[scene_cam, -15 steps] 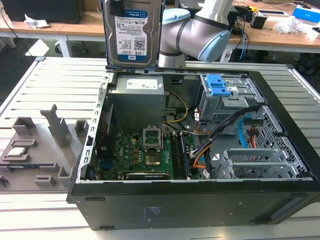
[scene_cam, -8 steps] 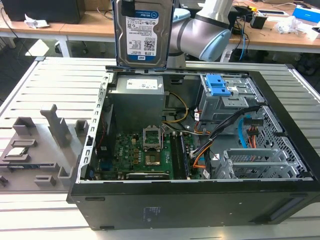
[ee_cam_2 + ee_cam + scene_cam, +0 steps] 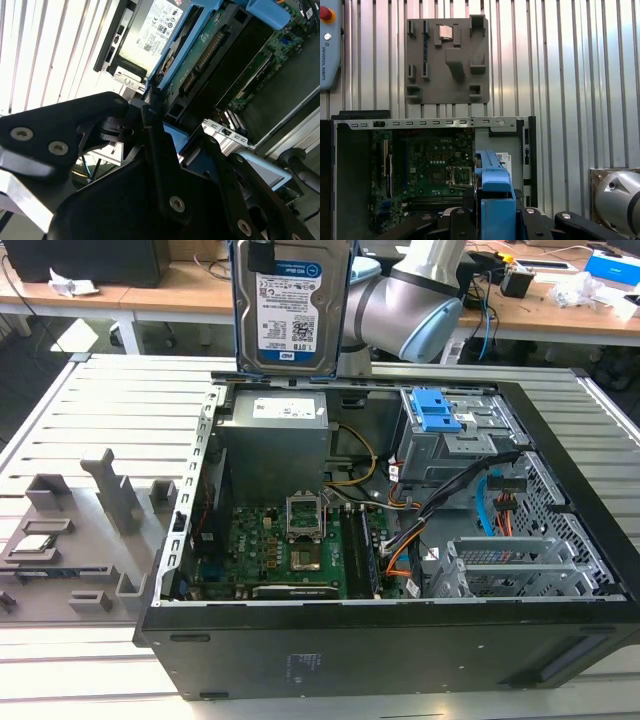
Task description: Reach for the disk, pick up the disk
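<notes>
the gripper (image 3: 152,107) sits closest to the lens in the second wrist view, its black fingers (image 3: 155,130) clamped on the blue-edged end of the disk (image 3: 215,55), whose green circuit-board side faces this camera. in the first wrist view the blue bracket of the disk (image 3: 496,200) stands between the black linkages.

in the exterior view the disk (image 3: 290,305) hangs upright in the air above the far wall of the open computer case (image 3: 380,640), apart from it. its white-and-blue label with barcodes and small print faces the camera. the power supply (image 3: 285,420) just below it also bears a white label with fine print. a pendant with a red button (image 3: 326,15) and a line of lettering lies at the left edge of the first wrist view.

the arm (image 3: 400,300), grey with a pale-blue joint cap, comes in from behind the disk at the far side of the slatted table (image 3: 60,680). inside the case lie the green motherboard (image 3: 290,550) and the blue drive-bay clips (image 3: 440,410). a grey fixture tray (image 3: 90,530) sits on the table beside the case at the exterior view's left, with a small silver chip (image 3: 446,32) on it.
</notes>
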Controlling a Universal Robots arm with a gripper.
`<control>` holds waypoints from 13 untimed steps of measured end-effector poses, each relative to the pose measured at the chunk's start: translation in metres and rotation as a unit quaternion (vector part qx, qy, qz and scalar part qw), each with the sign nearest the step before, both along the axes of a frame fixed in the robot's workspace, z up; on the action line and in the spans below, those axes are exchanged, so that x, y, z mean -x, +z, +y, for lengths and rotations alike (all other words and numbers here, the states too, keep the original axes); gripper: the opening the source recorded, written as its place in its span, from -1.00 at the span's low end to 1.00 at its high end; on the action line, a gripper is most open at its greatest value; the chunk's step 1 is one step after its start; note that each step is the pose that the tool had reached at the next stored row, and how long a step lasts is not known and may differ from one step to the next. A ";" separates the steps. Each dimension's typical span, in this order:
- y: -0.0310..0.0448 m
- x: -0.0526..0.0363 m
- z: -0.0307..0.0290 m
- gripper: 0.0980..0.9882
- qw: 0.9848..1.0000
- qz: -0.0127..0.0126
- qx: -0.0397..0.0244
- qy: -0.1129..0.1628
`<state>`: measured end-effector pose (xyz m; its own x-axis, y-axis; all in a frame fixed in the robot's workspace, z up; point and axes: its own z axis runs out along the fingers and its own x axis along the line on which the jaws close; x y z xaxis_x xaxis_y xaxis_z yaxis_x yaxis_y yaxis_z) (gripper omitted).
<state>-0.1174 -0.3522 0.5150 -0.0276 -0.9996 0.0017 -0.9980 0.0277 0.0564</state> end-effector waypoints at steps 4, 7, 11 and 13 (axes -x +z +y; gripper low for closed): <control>0.0000 0.0000 0.0000 -0.39 1.000 0.000 0.000 0.000; 0.0000 -0.0001 0.0000 -0.39 1.000 0.000 0.000 0.000; -0.0023 -0.0004 0.0000 -0.39 1.000 0.000 0.000 0.000; -0.0052 -0.0012 0.0000 -0.39 1.000 0.000 0.000 0.000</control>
<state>-0.1162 -0.3521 0.5098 -0.0276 -0.9996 0.0017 -0.9980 0.0277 0.0564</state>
